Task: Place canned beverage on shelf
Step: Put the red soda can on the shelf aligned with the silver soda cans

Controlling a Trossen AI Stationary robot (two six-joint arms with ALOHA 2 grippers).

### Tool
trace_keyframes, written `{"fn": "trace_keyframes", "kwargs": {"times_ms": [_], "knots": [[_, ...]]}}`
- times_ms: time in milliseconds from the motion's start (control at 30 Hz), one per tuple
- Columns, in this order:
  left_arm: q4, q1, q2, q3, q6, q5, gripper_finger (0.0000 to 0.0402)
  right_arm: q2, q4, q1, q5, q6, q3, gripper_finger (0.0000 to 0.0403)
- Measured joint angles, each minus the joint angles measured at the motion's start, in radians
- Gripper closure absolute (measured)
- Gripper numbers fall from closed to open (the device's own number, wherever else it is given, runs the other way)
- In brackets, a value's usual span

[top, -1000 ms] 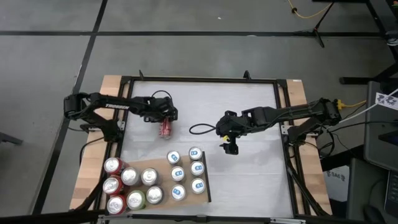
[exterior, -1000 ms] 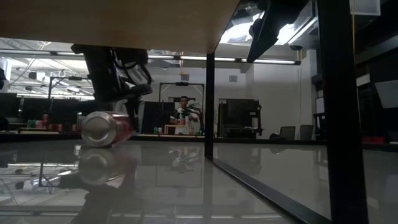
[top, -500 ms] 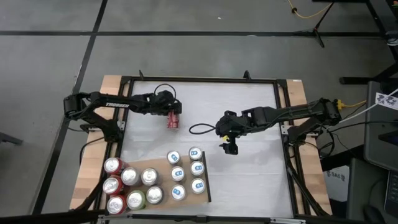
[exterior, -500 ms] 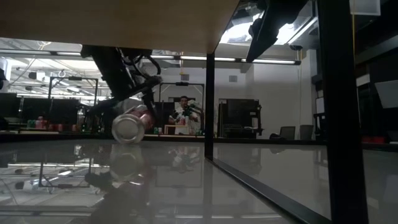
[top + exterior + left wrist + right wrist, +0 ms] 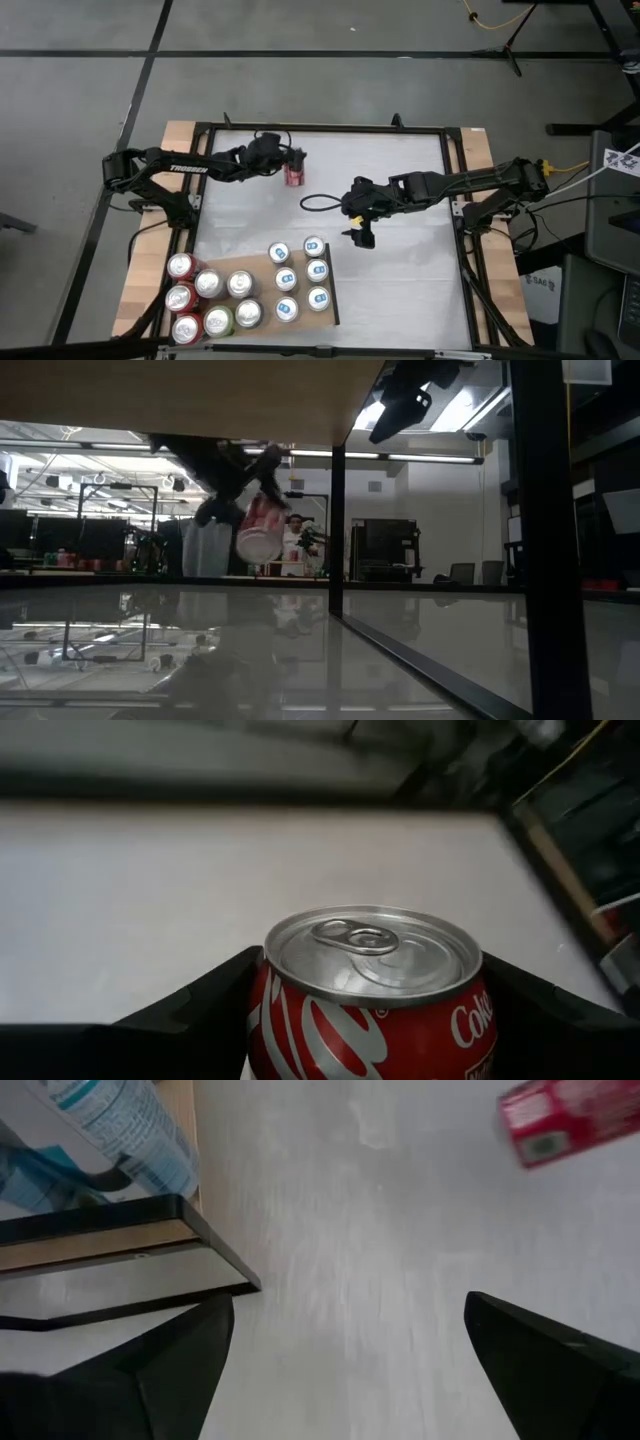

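1. Your left gripper (image 5: 287, 163) has the red Coca-Cola can (image 5: 294, 175) clamped between its fingers, jaws partway closed around the body. In the wrist view the fingers flank both sides of the can (image 5: 375, 995), lid and pull tab facing the cam.
2. The can's off the table: in the low view it hangs tilted in the air (image 5: 259, 530), base toward that cam, w/ the arm above it. It sits near the far edge of the white table (image 5: 400, 290), well apart from the shelf (image 5: 262, 262).
3. Side grip probably makes sense: round smooth aluminium wall, so opposing fingers hold it w/o slipping and the lid stays clear.
4. The shelf is a flat light-brown wood-grain panel w/ a thin dark strip along one edge, at the near left of the table. It already carries upright cans: blue-and-white ones (image 5: 316, 270) in two rows by the strip, red, silver and one green toward the left.
5. Your right gripper (image 5: 360, 236) hovers mid-table, jaws wide apart, holding nothing; a black cable loop (image 5: 318, 203) lies just beside it.
6. Judgement: lift done, transport to a free shelf spot left, and the can needs to go upright first.
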Motion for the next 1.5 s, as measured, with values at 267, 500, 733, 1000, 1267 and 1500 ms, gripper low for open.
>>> {"fn": "trace_keyframes", "kwargs": {"times_ms": [267,500,733,1000,1267,1500], "knots": [[0.247,0.000,0.000,0.001,0.184,-0.064,0.0117,-0.027,0.000,0.000,0.043,-0.001,0.002,0.0017],[0.403,0.000,0.000,0.001,0.271,-0.063,0.0117,-0.085,0.001,0.000,0.172,-0.002,0.049,0.0017],[0.615,-0.008,-0.002,0.001,0.336,-0.052,0.0117,-0.094,0.002,0.000,0.373,-0.003,0.144,0.0017],[0.780,-0.025,-0.002,0.002,0.353,-0.012,0.0117,-0.095,0.004,-0.079,0.457,-0.028,0.257,0.0017],[0.799,-0.048,-0.002,0.058,0.379,-0.020,0.0117,-0.081,0.040,-0.269,0.114,-0.090,0.266,0.0017],[0.752,-0.053,-0.002,0.128,0.413,-0.093,0.0117,-0.015,0.127,-0.343,0.089,-0.149,0.265,0.0017]]}}
